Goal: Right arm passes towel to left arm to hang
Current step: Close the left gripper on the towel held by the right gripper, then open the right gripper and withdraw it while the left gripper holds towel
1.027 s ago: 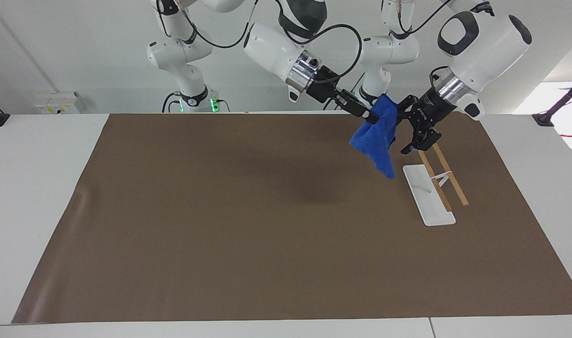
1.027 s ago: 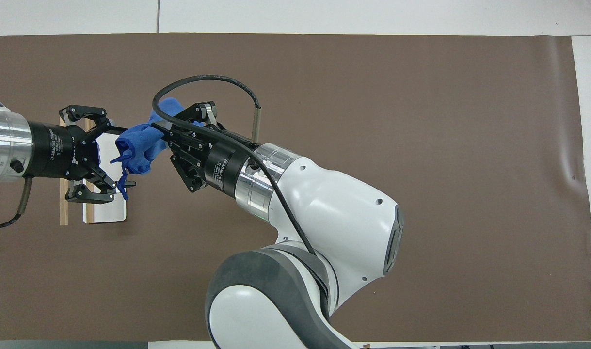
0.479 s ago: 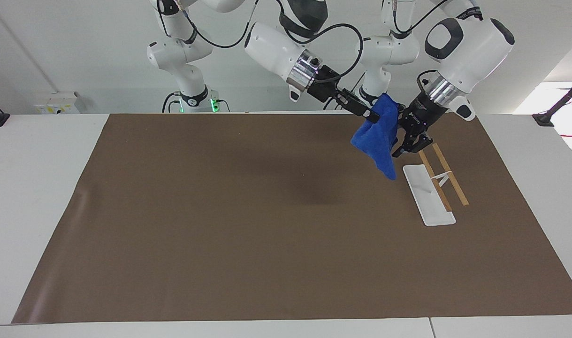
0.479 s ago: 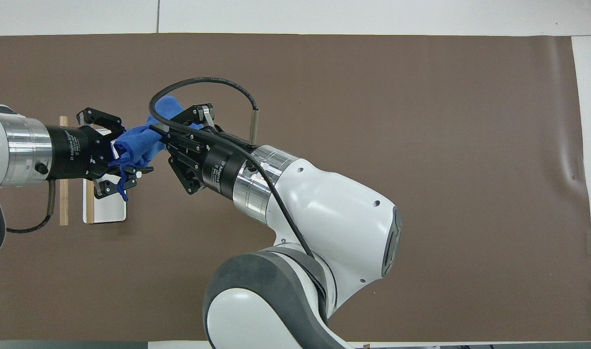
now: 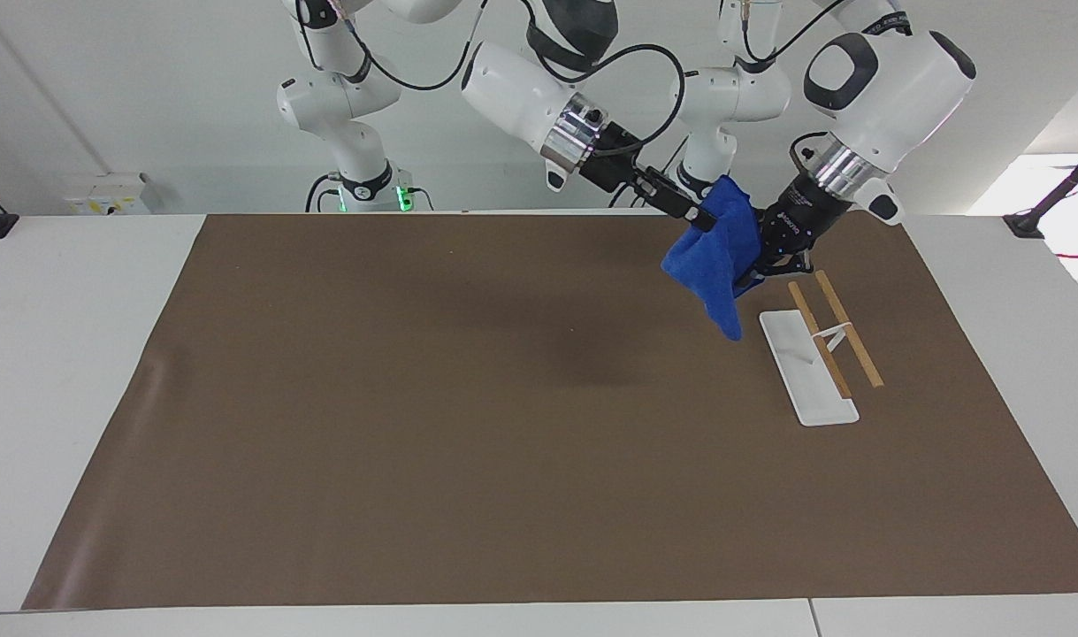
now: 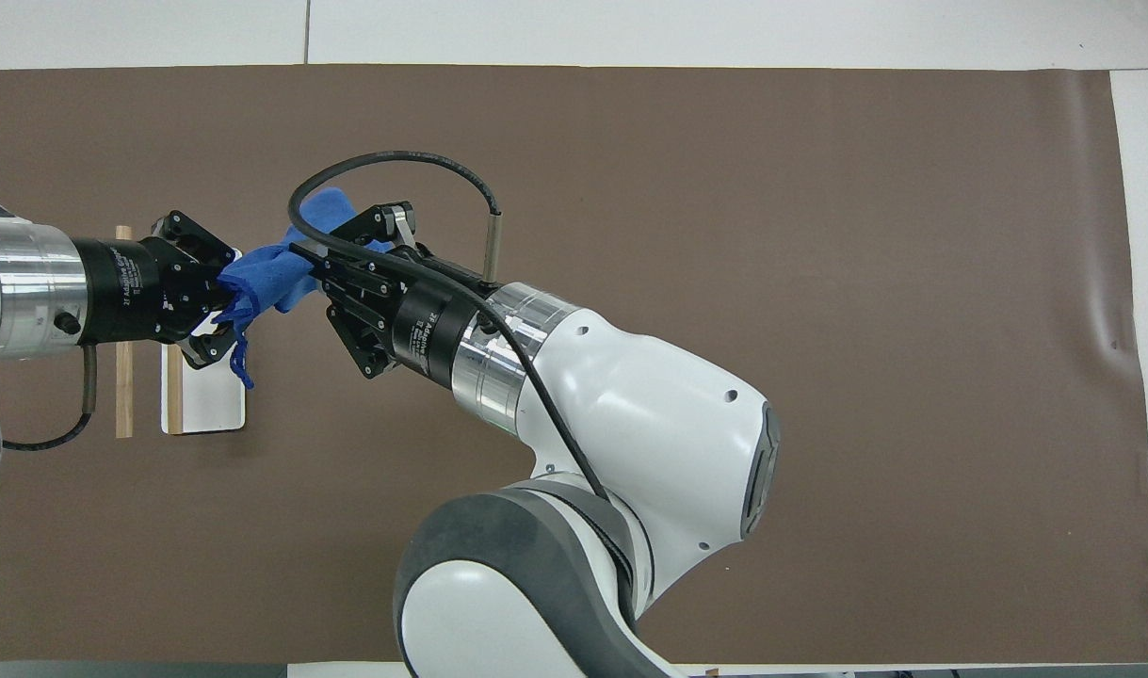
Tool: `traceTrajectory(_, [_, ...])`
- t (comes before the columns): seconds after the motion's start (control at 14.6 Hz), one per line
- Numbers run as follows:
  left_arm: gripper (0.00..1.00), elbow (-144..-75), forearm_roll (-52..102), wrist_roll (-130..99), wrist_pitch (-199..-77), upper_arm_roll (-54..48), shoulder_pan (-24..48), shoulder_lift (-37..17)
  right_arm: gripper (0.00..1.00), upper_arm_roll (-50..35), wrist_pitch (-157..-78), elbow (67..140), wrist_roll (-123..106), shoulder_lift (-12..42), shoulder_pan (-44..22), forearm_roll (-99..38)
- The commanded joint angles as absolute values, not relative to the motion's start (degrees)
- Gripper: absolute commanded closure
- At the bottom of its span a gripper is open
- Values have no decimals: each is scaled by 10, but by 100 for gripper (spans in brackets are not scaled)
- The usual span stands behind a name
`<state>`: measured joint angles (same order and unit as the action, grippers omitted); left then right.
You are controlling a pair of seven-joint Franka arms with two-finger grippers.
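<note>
Towel [image 5: 714, 257] hangs between right gripper [image 5: 699, 217] and left gripper [image 5: 755, 270], both clamped on it, over rack [image 5: 808, 367].

White jointed arms [image 6: 630, 443], silver wrist rings [image 6: 489, 363], black hands, looping black cable [image 6: 395, 160]

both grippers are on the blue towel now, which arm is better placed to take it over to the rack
Left. The left gripper is shut on the blue towel almost directly over the white-based wooden rack. The right gripper, also shut on the towel, reaches in from across the table, so it should release.
</note>
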<state>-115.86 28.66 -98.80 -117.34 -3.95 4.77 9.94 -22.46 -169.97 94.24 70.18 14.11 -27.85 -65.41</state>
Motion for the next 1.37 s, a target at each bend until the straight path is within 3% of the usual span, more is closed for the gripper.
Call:
traceTrajectory(0.0, [100, -1161, 289, -966, -1180, -38, 42, 110, 100, -227, -1711, 939, 701, 143, -278, -664])
traceTrajectory(0.34, [100, -1149, 237, -936, -1175, -35, 37, 110, 100, -227, -1711, 939, 696, 144, -276, -660])
traceTrajectory(0.41, [100, -1148, 224, -935, -1176, -36, 37, 110, 32, -227, -1709, 942, 681, 143, -273, -660])
traceTrajectory(0.48, [100, -1147, 217, -934, -1177, -36, 37, 110, 0, -222, -1710, 952, 665, 137, -272, -659])
traceTrajectory(0.96, [100, -1127, 79, -931, -1215, -41, 46, 105, 0, -221, -1655, 1006, 435, 111, -151, -608])
traceTrajectory(1.3, [100, -1135, -48, -922, -1222, -47, 50, 107, 0, -221, -1488, 1113, 239, 54, -29, -389])
